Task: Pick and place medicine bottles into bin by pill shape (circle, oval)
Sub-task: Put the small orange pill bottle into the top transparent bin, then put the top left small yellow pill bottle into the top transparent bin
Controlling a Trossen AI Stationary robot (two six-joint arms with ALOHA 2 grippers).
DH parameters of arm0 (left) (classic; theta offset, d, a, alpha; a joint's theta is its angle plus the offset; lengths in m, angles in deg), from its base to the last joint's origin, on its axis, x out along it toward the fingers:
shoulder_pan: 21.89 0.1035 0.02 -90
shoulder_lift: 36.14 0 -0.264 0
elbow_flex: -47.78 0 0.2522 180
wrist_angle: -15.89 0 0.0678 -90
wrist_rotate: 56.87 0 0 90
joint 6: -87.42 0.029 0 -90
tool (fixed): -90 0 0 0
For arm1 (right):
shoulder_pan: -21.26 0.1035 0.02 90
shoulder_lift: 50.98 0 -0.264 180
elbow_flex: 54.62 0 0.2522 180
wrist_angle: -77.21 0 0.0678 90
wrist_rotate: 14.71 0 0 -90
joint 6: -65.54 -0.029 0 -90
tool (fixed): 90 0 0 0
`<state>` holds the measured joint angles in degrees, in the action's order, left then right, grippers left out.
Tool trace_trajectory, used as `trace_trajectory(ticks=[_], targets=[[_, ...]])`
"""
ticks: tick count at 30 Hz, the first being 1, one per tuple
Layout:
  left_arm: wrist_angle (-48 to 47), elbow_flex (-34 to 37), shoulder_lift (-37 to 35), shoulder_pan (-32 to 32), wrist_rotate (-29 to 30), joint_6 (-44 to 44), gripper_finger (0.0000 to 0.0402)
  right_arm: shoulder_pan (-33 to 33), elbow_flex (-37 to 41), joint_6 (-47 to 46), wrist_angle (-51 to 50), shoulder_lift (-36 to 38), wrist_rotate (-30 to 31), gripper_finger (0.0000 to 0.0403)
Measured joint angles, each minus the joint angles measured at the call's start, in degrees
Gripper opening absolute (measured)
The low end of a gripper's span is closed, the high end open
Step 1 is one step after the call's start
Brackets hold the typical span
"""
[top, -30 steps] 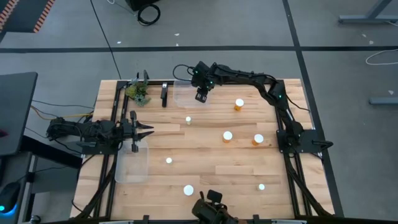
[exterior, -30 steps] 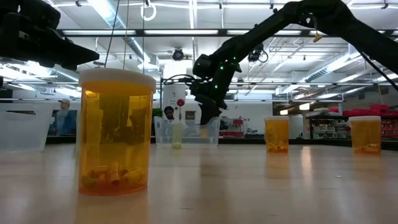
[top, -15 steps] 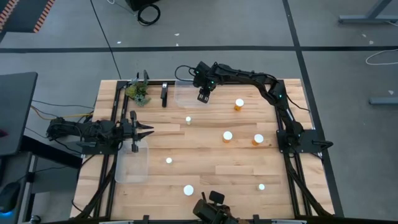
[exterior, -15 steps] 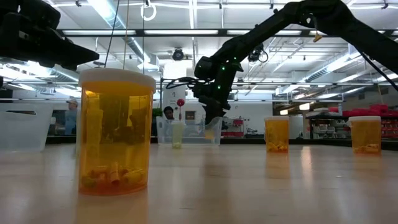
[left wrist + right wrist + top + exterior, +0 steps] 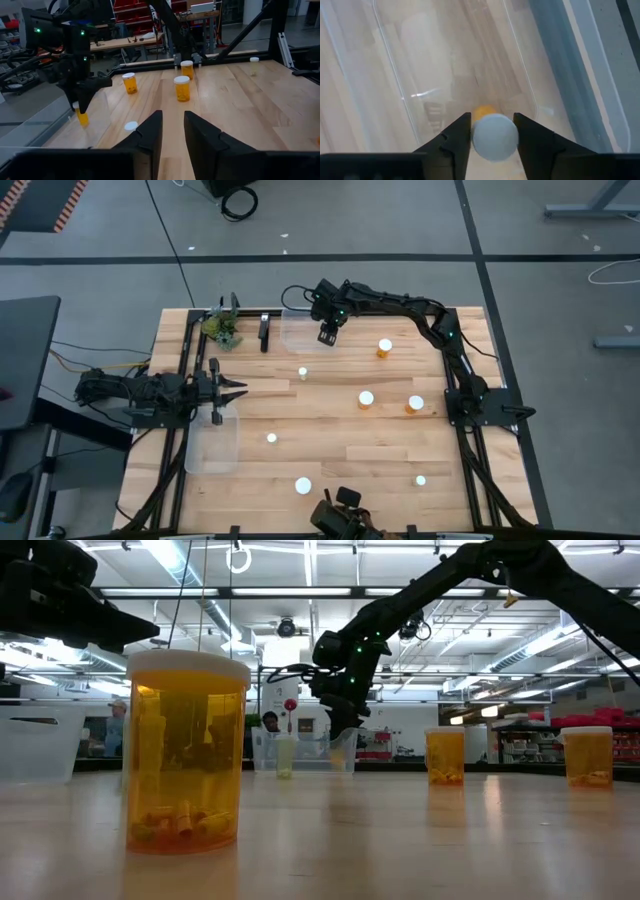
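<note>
My right gripper [image 5: 326, 335] is shut on an amber medicine bottle with a white cap [image 5: 494, 136], over the clear bin [image 5: 296, 328] at the table's far side. The bottle also shows in the left wrist view [image 5: 82, 118]. Several more white-capped bottles stand upright on the table [image 5: 385, 347] [image 5: 366, 398] [image 5: 415, 403] [image 5: 303, 372] [image 5: 271, 438]. My left gripper [image 5: 240, 390] is open and empty at the table's left, beside a second clear bin [image 5: 212, 442]. My right gripper pinches the bottle's white cap [image 5: 481, 142] between its two fingers, one on either side. The fingers come from above, pointing down. The bottle hangs upright below them, its amber body [image 5: 483, 112] inside the bin's walls; whether it touches the bin's floor I cannot tell.
A small green plant [image 5: 222, 330] and a dark stapler sit left of the far bin. Two more bottles stand near the front edge [image 5: 303, 485] [image 5: 420, 480]; one looms close in the low view [image 5: 187, 750]. Black frame rails run along both sides.
My right gripper has moved slightly toward the table's right edge with the bottle, staying over the far bin, then held still.
</note>
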<state>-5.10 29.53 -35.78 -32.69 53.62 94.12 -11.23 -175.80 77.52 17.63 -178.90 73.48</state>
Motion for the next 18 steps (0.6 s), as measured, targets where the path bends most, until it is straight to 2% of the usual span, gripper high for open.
trace_trajectory(ticks=[7, 18], targets=[[0.0, 0.0, 0.0, 0.0, 0.0, 0.0, 0.0084, 0.0, 0.0, 0.0, 0.1, 0.0, 0.0, 0.0196], [0.0, 0.0, 0.0, 0.0, 0.0, 0.0, 0.0088, 1.4, -6.3, 0.4, -3.4, 0.1, 0.0, 0.0202]])
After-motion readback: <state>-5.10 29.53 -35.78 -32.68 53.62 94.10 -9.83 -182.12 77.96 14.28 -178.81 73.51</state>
